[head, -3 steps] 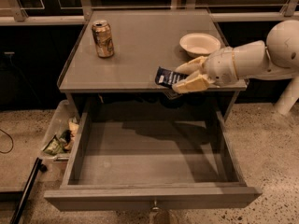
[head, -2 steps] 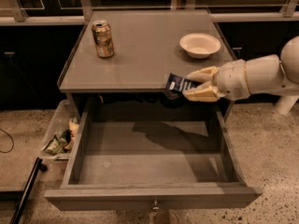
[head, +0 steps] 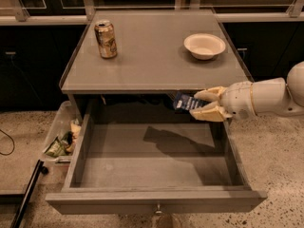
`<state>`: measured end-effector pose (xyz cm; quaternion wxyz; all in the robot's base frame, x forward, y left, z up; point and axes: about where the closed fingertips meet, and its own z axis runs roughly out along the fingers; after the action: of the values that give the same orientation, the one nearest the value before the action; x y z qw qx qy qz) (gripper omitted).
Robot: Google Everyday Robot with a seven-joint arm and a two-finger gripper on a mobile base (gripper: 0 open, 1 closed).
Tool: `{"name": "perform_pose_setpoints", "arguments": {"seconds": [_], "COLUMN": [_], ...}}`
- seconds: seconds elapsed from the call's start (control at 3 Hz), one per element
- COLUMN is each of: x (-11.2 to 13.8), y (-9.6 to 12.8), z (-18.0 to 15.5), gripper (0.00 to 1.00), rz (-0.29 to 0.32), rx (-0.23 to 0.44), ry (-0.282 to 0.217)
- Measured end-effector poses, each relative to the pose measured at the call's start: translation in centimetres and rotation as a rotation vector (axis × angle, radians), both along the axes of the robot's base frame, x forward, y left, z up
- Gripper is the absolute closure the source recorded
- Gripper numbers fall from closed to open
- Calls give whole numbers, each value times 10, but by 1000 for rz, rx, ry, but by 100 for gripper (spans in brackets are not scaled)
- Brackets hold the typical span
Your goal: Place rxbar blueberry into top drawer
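The cream two-finger gripper (head: 198,104) pinched the flat navy rxbar blueberry (head: 183,102) above the back right of the open grey wooden top drawer (head: 152,201); the bar's long axis lay roughly level, pointing left

A gold drink can (head: 105,39) is standing upright at the back left of the bench (head: 156,65), well apart from a pale shallow bowl (head: 204,45) that is sitting toward the back right. Beside the bench's left side, a clear plastic bin (head: 57,122) is resting on the speckled floor (head: 275,175), holding crumpled wrappers (head: 59,146). A black rod (head: 28,196) is lying slantwise near the bin. The jaws are hanging just below the bench's front edge, toward its right.
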<state>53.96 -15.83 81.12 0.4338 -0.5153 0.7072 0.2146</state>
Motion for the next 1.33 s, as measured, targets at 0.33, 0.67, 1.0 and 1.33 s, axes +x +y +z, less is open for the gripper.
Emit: {"name": "perform_pose_setpoints", "arguments": {"seconds": [0.33,0.67,1.0,1.33], "x": [0,-4,-5,-1], "y": [18,40,52,58], "z": [-36,-93,-140,-175], "gripper": [100,100,100,100], "rz": [21,36,37,46], "rx": [7,-38,-102,-152], "ry": [33,52,40,18]}}
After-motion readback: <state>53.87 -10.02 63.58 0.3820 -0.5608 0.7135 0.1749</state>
